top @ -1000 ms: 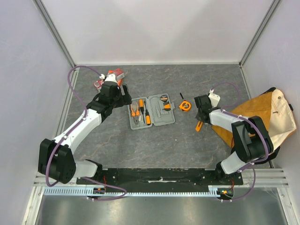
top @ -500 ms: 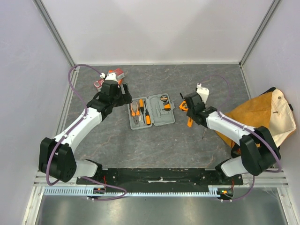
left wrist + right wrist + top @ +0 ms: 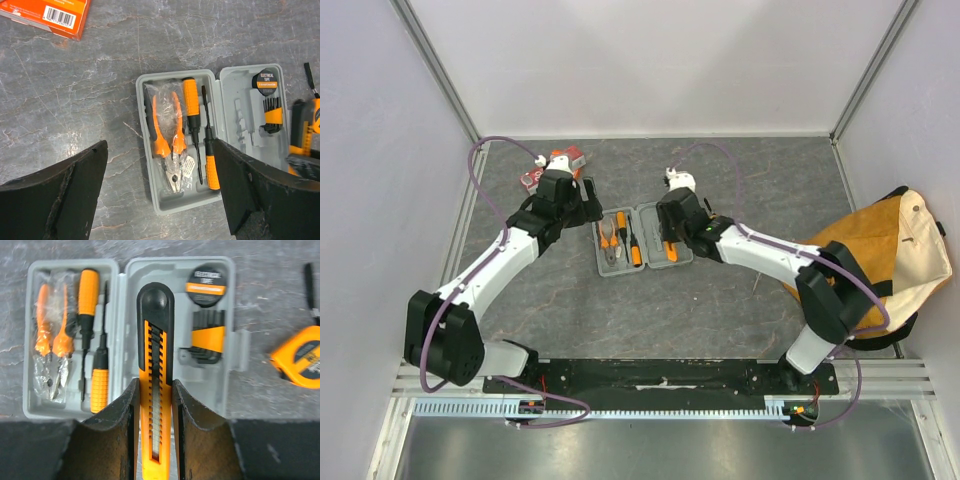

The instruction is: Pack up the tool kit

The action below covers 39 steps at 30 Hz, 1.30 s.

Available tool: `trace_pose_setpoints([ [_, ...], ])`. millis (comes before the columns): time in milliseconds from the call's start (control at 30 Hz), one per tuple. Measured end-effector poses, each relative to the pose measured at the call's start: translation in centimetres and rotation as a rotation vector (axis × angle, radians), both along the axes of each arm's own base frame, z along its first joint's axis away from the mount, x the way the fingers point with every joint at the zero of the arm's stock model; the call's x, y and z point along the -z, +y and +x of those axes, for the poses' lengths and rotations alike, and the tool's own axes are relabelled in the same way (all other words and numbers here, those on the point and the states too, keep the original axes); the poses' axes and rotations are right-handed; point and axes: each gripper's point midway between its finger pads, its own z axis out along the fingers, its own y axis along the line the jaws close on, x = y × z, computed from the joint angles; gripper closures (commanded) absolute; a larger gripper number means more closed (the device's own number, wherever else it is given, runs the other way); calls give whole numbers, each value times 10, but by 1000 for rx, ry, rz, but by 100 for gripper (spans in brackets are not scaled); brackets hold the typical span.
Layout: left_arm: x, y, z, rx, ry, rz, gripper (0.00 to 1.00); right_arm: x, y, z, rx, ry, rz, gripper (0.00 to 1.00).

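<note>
The grey tool case [image 3: 645, 260] is lying open and flat in the middle of the table [image 3: 720, 310], between the two arms, with its halves side by side. The left half is holding bagged orange pliers [image 3: 167, 135] and two screwdrivers [image 3: 191, 107], one handle pointing away and the other pointing near. The right half is carrying a roll of electrical tape [image 3: 206, 282] and a set of hex keys [image 3: 207, 340].

Over that right half, the orange-and-black utility knife [image 3: 156, 340] is hanging lengthwise along the left-hand strip, beside the tape and keys. Whether it is touching the plastic I cannot tell. The right gripper [image 3: 155, 387] is clamping the knife by its sides, fingers pressed tight against it. The left gripper [image 3: 160, 145] is hovering just left of the case with its fingers spread wide, gripping nothing.

An orange tape measure [image 3: 300, 357] is sitting on the table just right of the case. A red-orange packet [image 3: 55, 15] is lying beyond the left gripper. A tan canvas bag [image 3: 880, 250] is slumping at the right edge, well apart from the case.
</note>
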Motion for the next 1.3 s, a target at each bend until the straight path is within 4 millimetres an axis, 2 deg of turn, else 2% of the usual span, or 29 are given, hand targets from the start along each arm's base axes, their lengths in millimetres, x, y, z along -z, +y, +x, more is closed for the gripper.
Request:
trace_pose_setpoints([
  [100, 3, -2, 0, 7, 11, -2, 9, 13, 24, -3, -61, 20, -19, 82],
  [200, 5, -4, 0, 14, 17, -5, 9, 27, 37, -2, -96, 36, -46, 82],
  [333, 7, -7, 0, 32, 27, -16, 9, 45, 43, 1, -119, 57, -83, 82],
  [667, 13, -13, 0, 52, 48, -25, 9, 69, 50, 6, -126, 85, -106, 84],
  [1067, 16, -15, -1, 64, 59, -31, 9, 71, 54, 21, -56, 44, -70, 84],
  [1300, 17, -16, -1, 70, 63, -35, 9, 71, 56, 28, -15, 27, -46, 76],
])
